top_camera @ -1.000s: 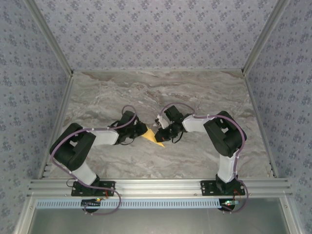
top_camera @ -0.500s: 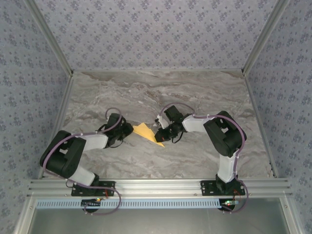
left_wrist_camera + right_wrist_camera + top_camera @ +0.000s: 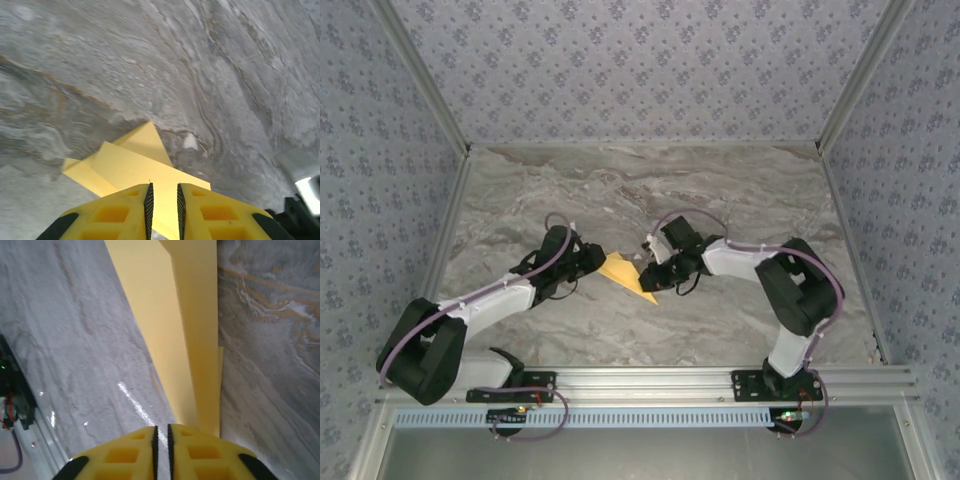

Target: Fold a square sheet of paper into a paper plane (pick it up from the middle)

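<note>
My left gripper's (image 3: 592, 261) fingers stand a slit apart over the folded yellow paper's (image 3: 623, 273) left corner (pinching or not, I can't tell). It lies mid-table (image 3: 740, 200). My right gripper's (image 3: 653, 276) fingers, nearly together, cover its right fold, grip unclear.

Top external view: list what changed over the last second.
The left gripper backed off leftward, uncovering the left end of the folded yellow paper, then returned to its edge; that arm's elbow swung down-left. The right arm's elbow shifted rightward. The right gripper and the paper stayed put.
</note>
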### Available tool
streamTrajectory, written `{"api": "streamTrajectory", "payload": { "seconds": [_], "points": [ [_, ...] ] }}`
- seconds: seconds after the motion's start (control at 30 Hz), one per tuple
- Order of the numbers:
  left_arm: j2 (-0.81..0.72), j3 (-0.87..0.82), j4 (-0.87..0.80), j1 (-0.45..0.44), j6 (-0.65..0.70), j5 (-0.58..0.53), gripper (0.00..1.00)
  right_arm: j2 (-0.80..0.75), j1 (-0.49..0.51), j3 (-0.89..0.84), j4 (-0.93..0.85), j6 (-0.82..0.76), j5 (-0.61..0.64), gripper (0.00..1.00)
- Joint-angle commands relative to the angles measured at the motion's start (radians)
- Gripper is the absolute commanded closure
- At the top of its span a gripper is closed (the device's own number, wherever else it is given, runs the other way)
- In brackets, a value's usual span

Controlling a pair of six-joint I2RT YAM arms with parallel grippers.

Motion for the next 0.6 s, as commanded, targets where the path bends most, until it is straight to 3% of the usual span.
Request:
{"api": "streamTrajectory", "payload": {
  "seconds": [0.0, 0.17, 0.33, 0.57],
  "points": [
    [0.013, 0.031, -0.036, -0.039, 0.014, 0.021, 0.76, -0.098, -0.026, -0.03, 0.012, 0.052, 0.059, 0.79],
    [0.063, 0.091, -0.108, -0.1, -0.015, -0.021, 0.71, -0.148, -0.057, -0.108, 0.056, 0.092, 0.135, 0.69],
    [0.16, 0.229, -0.315, -0.179, -0.064, -0.117, 0.55, -0.171, -0.059, -0.155, 0.076, 0.107, 0.226, 0.56],
    [0.365, 0.485, -0.622, -0.273, -0.139, -0.234, 0.33, -0.177, -0.06, -0.176, 0.062, 0.124, 0.326, 0.49]
  ]
}}
